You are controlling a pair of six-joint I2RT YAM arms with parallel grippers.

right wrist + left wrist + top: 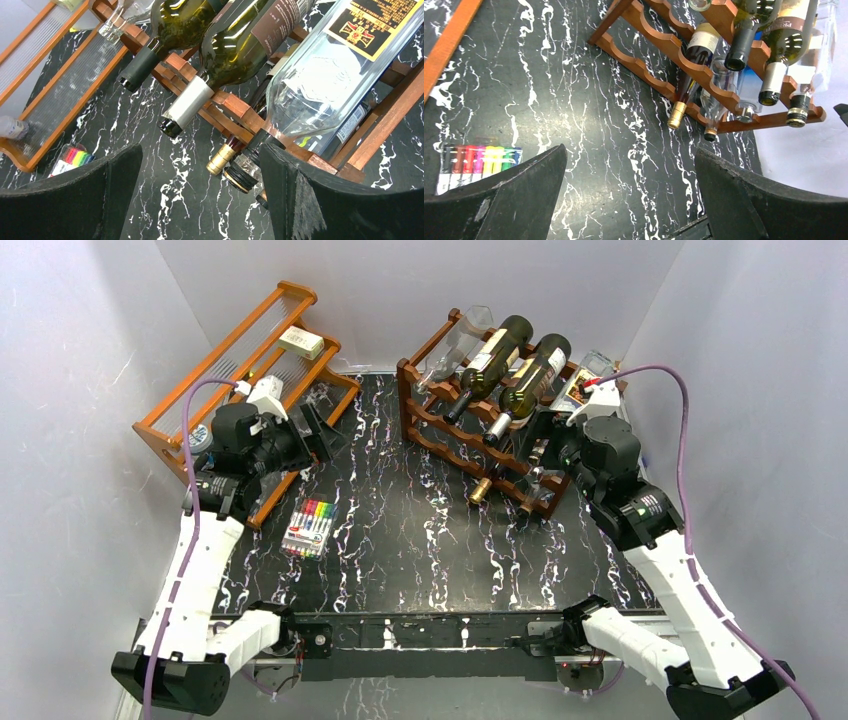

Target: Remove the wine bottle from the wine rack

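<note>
The tabletop (400,540) is black with white marble veining. The wine rack (640,66) is dark reddish-brown; the shelf (150,432) left of it is orange. On the rack, a dark green wine bottle (235,50) has a white neck, and a clear bottle (320,85) has a black-and-gold label.

Hardly anything is reading clearly from where I'm standing. In the left wrist view, a green wine bottle (784,40) lying on the wine rack (663,39) is showing a brown label with pale capitals that seem to begin "PR"; the rest is running out of frame. In the right wrist view, a clear bottle (320,85) is wearing a black-and-gold label with a crest, its lettering too small to read. The dark-labelled bottle (240,50) beside it is carrying fine print that is coming out illegible. The marker pack (308,528) is showing no legible print either.
</note>
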